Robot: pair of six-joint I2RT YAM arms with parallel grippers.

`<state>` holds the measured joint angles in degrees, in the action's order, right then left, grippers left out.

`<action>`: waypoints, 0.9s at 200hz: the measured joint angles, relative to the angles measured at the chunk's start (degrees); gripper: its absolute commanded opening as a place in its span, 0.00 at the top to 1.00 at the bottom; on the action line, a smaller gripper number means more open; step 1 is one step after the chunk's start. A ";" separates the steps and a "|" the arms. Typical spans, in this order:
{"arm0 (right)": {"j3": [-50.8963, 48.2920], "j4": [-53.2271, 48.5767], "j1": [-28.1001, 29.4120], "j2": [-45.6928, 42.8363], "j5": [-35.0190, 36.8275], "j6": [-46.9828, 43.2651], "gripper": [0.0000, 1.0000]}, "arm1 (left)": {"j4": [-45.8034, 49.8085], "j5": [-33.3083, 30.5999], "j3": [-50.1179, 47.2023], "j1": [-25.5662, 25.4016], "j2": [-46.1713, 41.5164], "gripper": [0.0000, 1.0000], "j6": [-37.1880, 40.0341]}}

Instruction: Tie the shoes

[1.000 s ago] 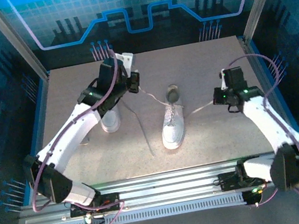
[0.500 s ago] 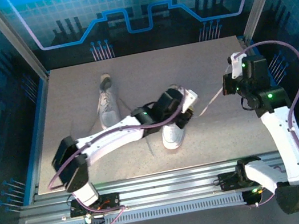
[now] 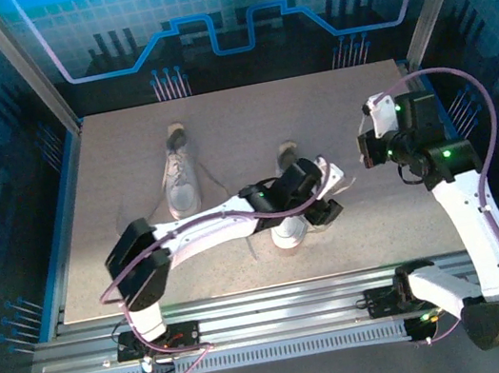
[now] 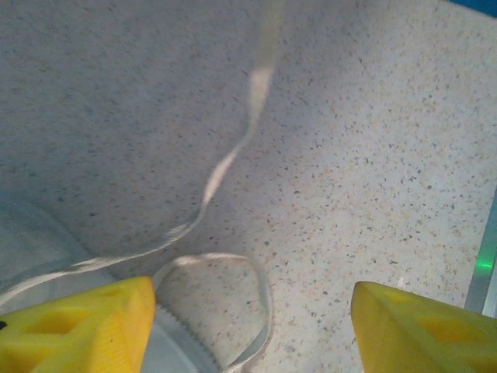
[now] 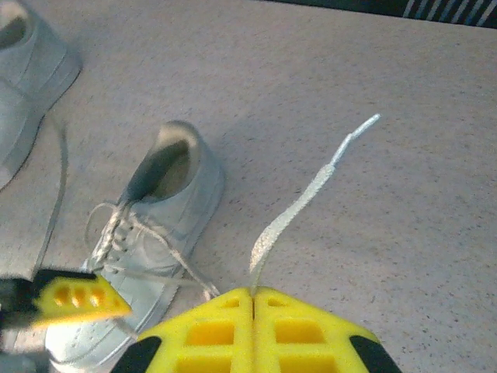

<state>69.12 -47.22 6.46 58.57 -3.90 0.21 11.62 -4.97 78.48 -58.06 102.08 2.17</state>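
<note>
The speckled grey table (image 3: 103,218) holds both shoes. Toward its left rear the rear sneaker (image 3: 181,181) stands alone. It is white, toe toward the arms, with thin laces trailing loose over the tabletop.

The left arm stretches from its base across to mid-table and crosses over the near sneaker (image 5: 151,233). This one stands upright with its dark heel opening on the far side and its laces slack across the tongue. Whether either shoe carries a brand mark cannot be told.

Just right of this shoe hangs the left gripper (image 4: 252,330). Its yellow fingertips (image 4: 78,326) are spread wide and grip nothing. Below them a lace loop (image 4: 260,287) lies flat on the table, and another strand snakes away from the shoe.

Further right, apart from the shoe, is the right gripper (image 5: 252,311). Its yellow fingers are pressed together and pinch the lace (image 5: 299,206), whose free end sticks out beyond them.
</note>
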 measured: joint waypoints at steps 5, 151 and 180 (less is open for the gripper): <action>0.02 -0.15 0.94 0.15 0.15 -0.35 1.00 | -0.39 0.26 -1.53 0.70 -2.19 0.30 -0.37; 6.56 2.27 33.83 30.95 -2.34 -4.39 1.00 | -5.49 11.58 -37.31 28.70 -37.22 0.34 -23.78; 10.84 4.52 37.07 39.89 -0.83 0.13 0.98 | -5.31 12.55 -37.51 30.12 -37.11 0.34 -26.34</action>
<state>79.96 -42.70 43.53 98.45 -4.73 0.34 6.31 7.57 40.97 -27.94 64.97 -24.16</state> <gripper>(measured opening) 0.040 0.660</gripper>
